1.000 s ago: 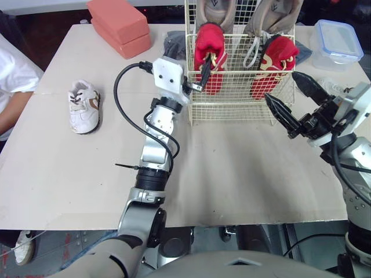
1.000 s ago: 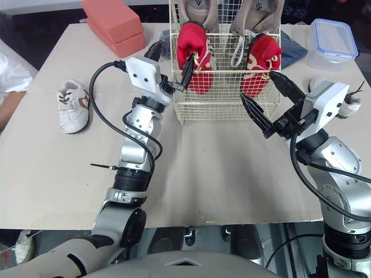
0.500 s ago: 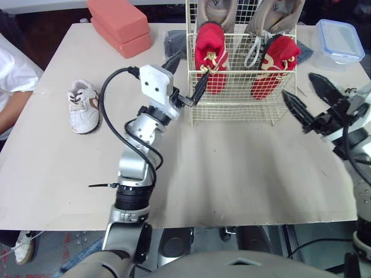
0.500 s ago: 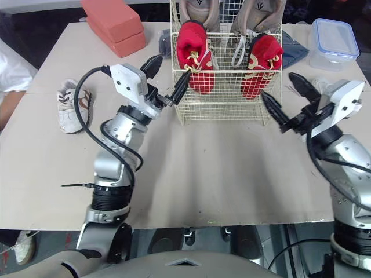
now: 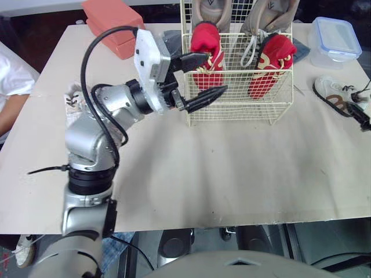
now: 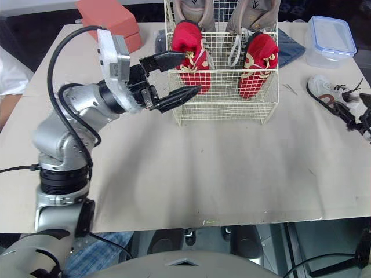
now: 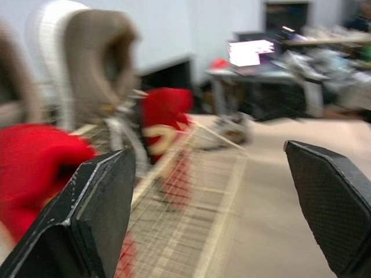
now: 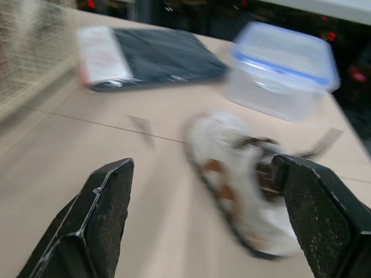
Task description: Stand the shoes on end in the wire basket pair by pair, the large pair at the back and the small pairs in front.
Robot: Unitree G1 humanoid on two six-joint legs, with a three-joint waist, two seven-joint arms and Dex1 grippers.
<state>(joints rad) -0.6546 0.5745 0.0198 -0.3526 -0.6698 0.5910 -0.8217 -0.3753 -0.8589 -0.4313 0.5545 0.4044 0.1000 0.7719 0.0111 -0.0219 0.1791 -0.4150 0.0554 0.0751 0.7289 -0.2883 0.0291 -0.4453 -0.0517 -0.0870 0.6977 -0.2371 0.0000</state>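
The left claw (image 5: 213, 72), spread and empty, hangs just beside the basket (image 5: 232, 110); its wire could be snagged and the red shoes (image 5: 204, 43) toppled. The right claw (image 8: 203, 168), also spread, faces a white shoe (image 8: 232, 174) that could be pushed off the pale desk (image 5: 232, 174). Cluttered benches (image 7: 261, 81) are seen beyond.

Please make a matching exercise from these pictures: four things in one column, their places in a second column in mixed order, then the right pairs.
1 red shoes
2 large grey shoes
3 white shoe
4 plastic box

A back of the wire basket
B table's far right corner
C front of the basket
D just ahead of the right gripper

Pairs: 1-C, 2-A, 3-D, 4-B
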